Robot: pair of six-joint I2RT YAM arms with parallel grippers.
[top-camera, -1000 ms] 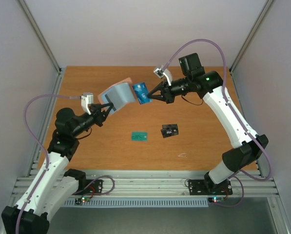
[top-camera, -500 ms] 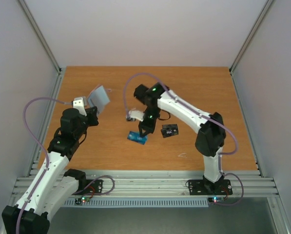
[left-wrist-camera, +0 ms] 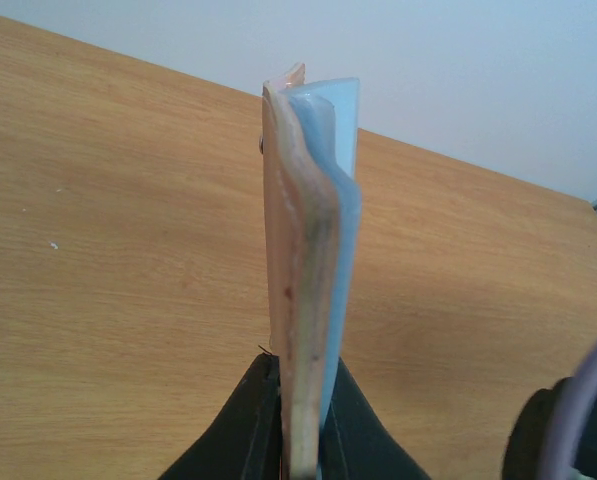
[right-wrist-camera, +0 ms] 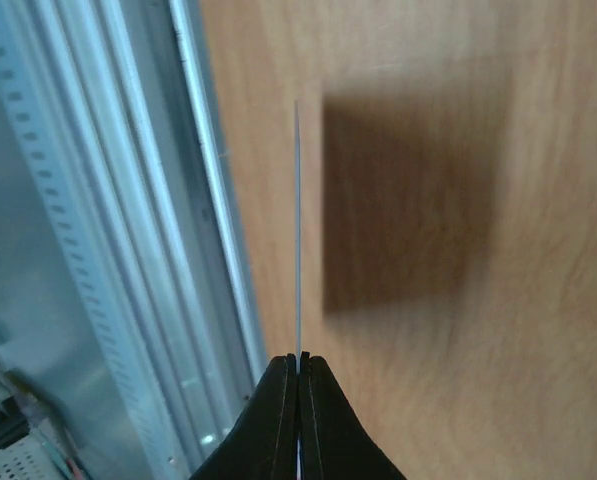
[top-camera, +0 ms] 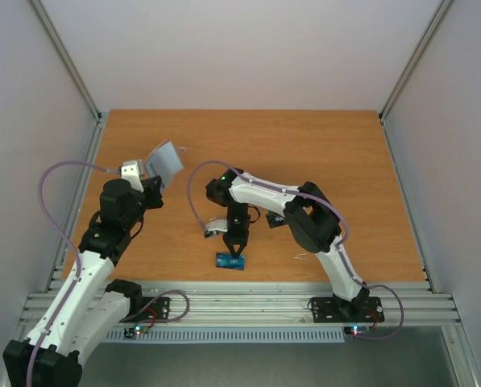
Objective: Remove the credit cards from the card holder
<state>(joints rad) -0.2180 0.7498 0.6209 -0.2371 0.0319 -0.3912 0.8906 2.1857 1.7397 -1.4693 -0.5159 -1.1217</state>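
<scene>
Dark blue credit card pinched edge-on in tightly closed right gripper, low over wooden table beside front rail. Farther back on left, folded tan-pink and blue-grey card holder clamped upright in left gripper, clear of table.

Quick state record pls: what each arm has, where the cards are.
left fingers: shut on card holder, raised off the table
card holder: folded, leaves slightly parted, no card seen sticking out
right fingers: shut on blue card
blue card: low by the table's near edge; contact unclear
other cards: a black one mid-table; right arm partly covers it
</scene>
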